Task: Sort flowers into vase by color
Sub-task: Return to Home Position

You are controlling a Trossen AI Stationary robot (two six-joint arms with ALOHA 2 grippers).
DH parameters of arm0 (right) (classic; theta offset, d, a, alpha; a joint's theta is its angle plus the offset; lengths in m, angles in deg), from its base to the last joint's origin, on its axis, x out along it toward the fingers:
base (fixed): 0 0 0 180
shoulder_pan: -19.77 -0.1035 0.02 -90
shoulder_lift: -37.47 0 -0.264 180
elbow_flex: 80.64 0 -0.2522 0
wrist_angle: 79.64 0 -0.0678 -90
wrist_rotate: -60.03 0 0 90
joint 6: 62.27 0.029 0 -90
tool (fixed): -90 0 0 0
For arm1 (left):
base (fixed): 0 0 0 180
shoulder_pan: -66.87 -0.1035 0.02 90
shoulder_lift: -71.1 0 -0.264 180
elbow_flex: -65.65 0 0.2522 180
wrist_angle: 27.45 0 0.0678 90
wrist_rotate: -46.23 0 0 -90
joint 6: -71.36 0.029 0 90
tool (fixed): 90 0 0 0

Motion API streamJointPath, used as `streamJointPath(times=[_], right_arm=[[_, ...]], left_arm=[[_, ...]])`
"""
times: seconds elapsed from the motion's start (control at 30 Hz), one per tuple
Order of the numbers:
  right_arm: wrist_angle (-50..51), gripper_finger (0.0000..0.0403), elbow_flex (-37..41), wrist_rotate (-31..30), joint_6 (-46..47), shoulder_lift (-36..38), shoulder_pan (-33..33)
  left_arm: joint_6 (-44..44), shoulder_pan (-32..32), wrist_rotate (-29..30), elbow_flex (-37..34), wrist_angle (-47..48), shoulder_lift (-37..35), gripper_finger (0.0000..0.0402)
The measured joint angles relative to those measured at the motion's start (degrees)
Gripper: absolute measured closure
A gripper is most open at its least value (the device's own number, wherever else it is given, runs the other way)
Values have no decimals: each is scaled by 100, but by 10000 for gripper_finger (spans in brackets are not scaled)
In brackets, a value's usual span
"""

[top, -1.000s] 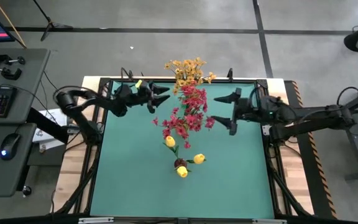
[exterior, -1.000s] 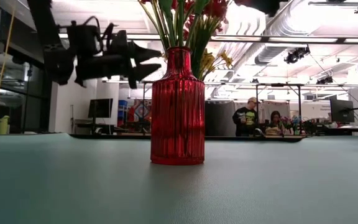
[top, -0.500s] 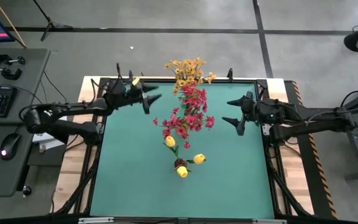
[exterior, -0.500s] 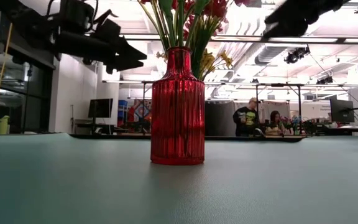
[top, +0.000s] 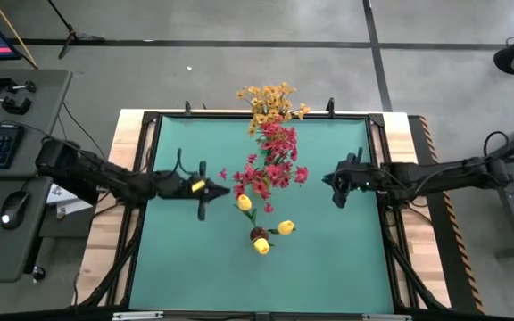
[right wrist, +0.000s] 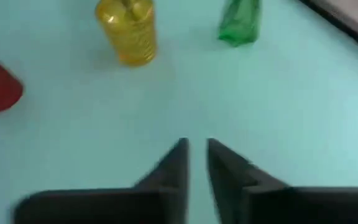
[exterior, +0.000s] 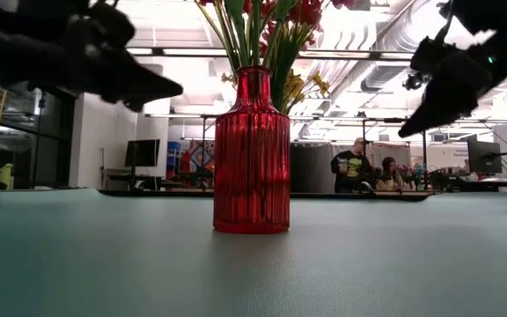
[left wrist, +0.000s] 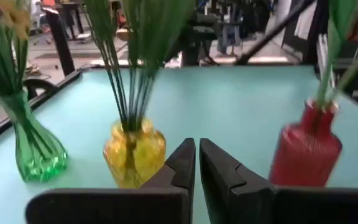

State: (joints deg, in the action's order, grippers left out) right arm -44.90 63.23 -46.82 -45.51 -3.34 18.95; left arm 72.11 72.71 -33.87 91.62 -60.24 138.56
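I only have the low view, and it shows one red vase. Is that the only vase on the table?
Observer: No. The left wrist view shows three: a green vase, a yellow vase and the red vase.
Operator: Which blossoms go with the red one?
Observer: From above, yellow buds ring its mouth; pink-red flowers and orange flowers lie beyond them.
Operator: Are the grippers carrying anything?
Observer: The left gripper is shut and empty; the right gripper holds nothing either.
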Motion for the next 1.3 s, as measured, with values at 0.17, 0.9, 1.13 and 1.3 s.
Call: streamJointPath(times=[0.17,0.9,1.13,1.3], right_arm=[[-887,382,470,56,-296,5,-130],[-1949,402,1330,1735,-974,3141,-389],[-2648,402,1849,1733,-751,3249,-510],[-2249,402,1851,1675,210,3221,-507]], left_arm=[[-2,468,864,-452,-258,2,400],[209,501,1540,-1069,-1039,-1053,401],[249,501,1560,-995,-1001,-1051,401],[249,501,1559,-995,-1001,-1051,401]])
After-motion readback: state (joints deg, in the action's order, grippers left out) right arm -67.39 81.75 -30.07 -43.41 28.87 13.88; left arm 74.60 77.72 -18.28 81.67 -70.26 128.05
